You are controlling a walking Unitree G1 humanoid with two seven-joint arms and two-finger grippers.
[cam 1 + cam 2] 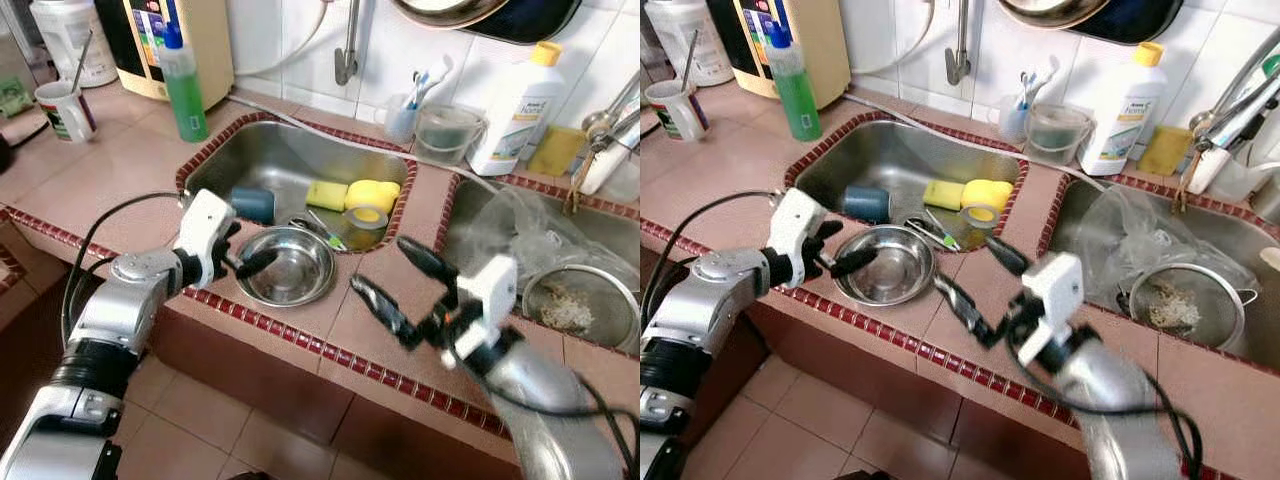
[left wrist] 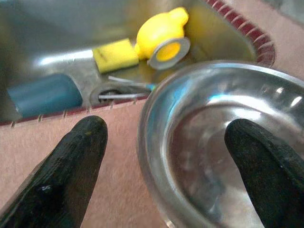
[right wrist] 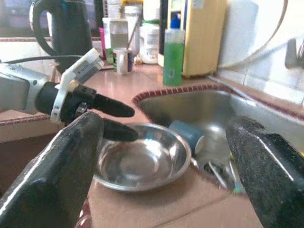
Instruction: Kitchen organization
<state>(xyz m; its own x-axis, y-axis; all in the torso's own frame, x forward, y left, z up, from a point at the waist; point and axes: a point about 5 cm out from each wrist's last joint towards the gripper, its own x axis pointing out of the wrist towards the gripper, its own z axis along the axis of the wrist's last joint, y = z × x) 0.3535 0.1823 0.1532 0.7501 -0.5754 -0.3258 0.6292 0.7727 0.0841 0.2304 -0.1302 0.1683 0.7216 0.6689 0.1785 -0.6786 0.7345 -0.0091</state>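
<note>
Now, bowl: the steel bowl [image 1: 288,266] sits on the front ledge of the left sink [image 1: 300,150], right at the sink's near edge, open side up.
Left gripper: the left gripper [image 1: 243,257] is at the bowl's rim on the side away from the right gripper. In the left wrist view one finger [image 2: 66,180] is outside the rim and the other [image 2: 270,166] is over the inside, so the rim runs between them. The jaws are wide and do not pinch yet.
Right gripper: the right gripper [image 1: 405,290] hangs over the counter on the bowl's other side, near it but apart. Its jaws are wide and hold nothing.
Nearer arm: the left one, I think.
Bowl shape: round, so no long side. It faces up.
Next move: I think the left fingers only need to close on the rim.
In the sink, behind the bowl: a blue cup [image 1: 252,204] on its side, a yellow sponge [image 1: 326,194], and a yellow thing [image 1: 372,198].
</note>
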